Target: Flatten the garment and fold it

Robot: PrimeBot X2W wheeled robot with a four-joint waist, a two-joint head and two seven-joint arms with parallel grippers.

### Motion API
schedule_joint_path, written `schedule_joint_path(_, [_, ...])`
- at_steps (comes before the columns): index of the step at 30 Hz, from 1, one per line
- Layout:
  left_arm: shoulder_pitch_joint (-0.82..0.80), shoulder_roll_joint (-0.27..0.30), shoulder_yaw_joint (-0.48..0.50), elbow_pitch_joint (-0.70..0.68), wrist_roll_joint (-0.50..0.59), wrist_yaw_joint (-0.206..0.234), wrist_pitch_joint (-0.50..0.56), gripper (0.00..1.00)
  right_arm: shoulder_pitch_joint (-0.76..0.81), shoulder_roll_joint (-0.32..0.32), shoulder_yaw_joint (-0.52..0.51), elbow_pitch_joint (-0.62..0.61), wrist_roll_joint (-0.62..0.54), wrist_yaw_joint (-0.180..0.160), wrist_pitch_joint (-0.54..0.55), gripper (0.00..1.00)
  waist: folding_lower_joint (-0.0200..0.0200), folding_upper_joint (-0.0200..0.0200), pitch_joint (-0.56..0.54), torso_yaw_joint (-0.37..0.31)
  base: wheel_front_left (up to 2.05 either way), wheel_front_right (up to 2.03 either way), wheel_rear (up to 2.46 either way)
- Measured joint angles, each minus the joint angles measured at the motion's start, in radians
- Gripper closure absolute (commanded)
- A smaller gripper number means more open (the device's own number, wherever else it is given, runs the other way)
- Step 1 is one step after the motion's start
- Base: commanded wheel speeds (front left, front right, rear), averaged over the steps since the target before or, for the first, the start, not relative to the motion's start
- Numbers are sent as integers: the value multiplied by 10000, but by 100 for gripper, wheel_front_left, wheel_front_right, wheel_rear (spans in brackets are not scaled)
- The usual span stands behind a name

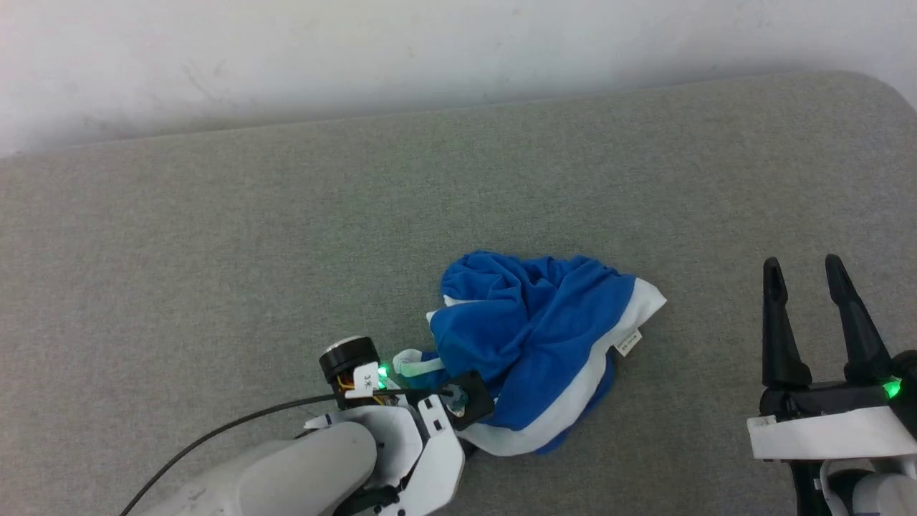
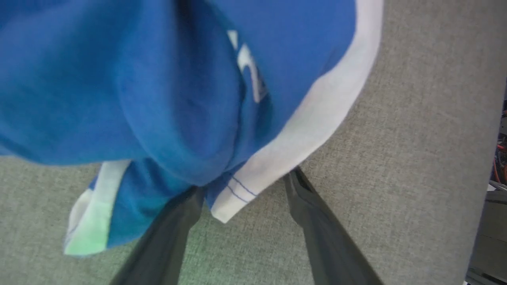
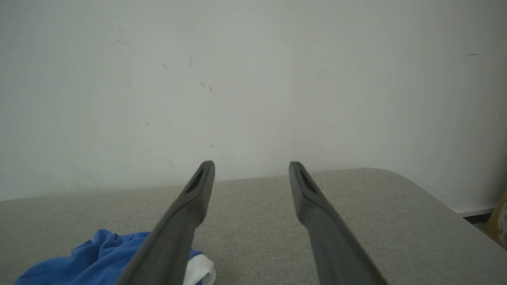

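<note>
The garment [image 1: 530, 337], bright blue shorts with a white side stripe and a small white tag [image 1: 628, 342], lies crumpled on the grey padded table [image 1: 215, 251]. My left arm [image 1: 423, 437] reaches its near left edge, and the gripper's own body hides most of the fingers there. In the left wrist view my left gripper [image 2: 246, 180] is open, fingertips at the garment [image 2: 158, 99], with a white hem corner [image 2: 233, 198] hanging between them. My right gripper [image 1: 802, 264] stands open to the right, apart from the cloth. It [image 3: 251, 164] points at the wall, the garment [image 3: 91, 257] to its lower left.
A pale wall [image 1: 286, 57] runs along the table's far edge. The table's rounded corner [image 1: 888, 93] is at the far right. A black cable [image 1: 236, 426] trails from the left wrist. Bare grey surface spreads left of and beyond the garment.
</note>
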Motion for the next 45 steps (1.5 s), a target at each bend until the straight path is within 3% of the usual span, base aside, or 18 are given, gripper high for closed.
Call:
schedule_joint_path(1, [-60,-6,-38,56,-21,-13,-75,100,1,0,-15,4,0,0,0,0,0,0,29,-25,0,0,0])
schedule_joint_path(6, [-128,113,138,305,-17,178,-1266,100,21,-4,-134,54,4,-2,0,0,2,1,-63,38,0,0,0])
schedule_joint_path(12, [10,1137,1417,161,-435,1511,-2575,100,164,-2,-153,63,27,-2,0,0,1,1,-401,377,0,0,0])
schedule_joint_path(18, [1085,2065,2000,548,-1147,2272,-2878,100,226,-2,-46,98,25,-2,0,0,0,1,-672,704,0,0,0])
schedule_joint_path(23, [1995,2031,2115,1074,-1720,2568,-3126,100,297,-4,140,215,-77,-2,0,0,0,2,-880,802,0,0,0])
schedule_joint_path(25, [2203,1873,2316,1062,-1925,2732,-3545,0,322,6,198,221,-303,0,0,0,0,1,-1000,828,0,0,0])
schedule_joint_path(28, [2382,1720,2663,907,-1971,3072,-4429,0,298,0,146,128,-642,0,0,0,-1,1,-1222,877,0,0,0])
schedule_joint_path(32, [2807,1668,3534,548,-2117,4096,-5954,0,-148,-150,510,69,-1494,0,0,0,-1,1,-1545,954,0,0,0])
schedule_joint_path(36, [3575,1668,4679,4,-1946,5200,-6424,0,-817,-1116,1308,286,-1810,0,0,0,-1,1,-1834,1034,0,0,0])
schedule_joint_path(39, [4297,1379,6042,-1177,-1166,5777,-6437,0,-1221,-2080,2205,844,-1567,0,0,0,-1,1,-1981,1128,0,0,0])
schedule_joint_path(42, [5132,890,7246,-2247,-100,6188,-6437,0,-1625,-3064,3350,1651,-857,2,65,0,-1,1,-2088,1215,0,0,0])
schedule_joint_path(45, [5993,428,8203,-2938,886,6404,-6437,0,-2285,-3996,4778,2063,205,2,938,0,-2,1,-2119,1262,0,0,0])
